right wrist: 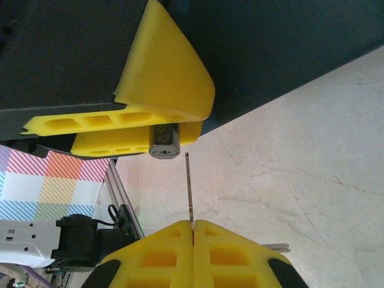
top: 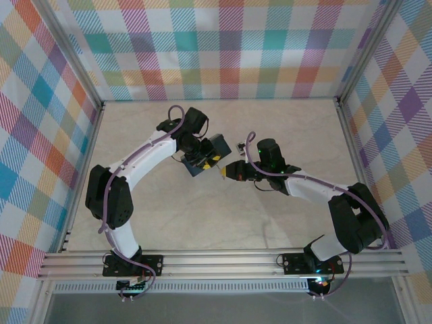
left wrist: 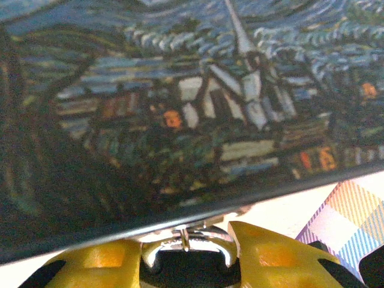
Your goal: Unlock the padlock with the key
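Padlock [right wrist: 163, 143] is pinched between the yellow fingers of the left pincer [left wrist: 186, 264], with its shackle seen against the edge of the dark blue painted tin [left wrist: 180, 120] near mid-table [right wrist: 300, 180]. Key [right wrist: 189, 186] is clamped in the fully closed right pincer [right wrist: 192, 227], blade pointed at the padlock. Key tip is held just beside the keyway face, not inserted.

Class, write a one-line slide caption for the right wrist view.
Right gripper pinches the key, its tip close to, not yet in, the padlock clamped in the left gripper.
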You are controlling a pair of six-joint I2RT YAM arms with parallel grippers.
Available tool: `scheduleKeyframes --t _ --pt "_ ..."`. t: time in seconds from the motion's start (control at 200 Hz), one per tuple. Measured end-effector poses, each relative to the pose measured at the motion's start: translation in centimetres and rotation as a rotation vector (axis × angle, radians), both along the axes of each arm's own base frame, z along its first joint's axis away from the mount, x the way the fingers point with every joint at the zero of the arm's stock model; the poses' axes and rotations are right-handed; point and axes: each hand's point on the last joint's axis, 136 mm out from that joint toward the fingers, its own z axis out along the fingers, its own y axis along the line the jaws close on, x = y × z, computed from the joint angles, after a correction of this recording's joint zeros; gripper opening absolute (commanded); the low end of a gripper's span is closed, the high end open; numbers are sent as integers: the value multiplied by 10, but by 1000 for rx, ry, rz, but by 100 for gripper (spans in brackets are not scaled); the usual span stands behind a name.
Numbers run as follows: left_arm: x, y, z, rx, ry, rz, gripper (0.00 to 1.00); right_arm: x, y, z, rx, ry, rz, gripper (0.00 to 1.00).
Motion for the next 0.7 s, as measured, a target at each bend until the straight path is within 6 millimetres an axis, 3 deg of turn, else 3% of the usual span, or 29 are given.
scheduleKeyframes --t 0.7 --pt "-1 0 0 -4 3 -5 8 -11 8 5 18 -25 64 0"
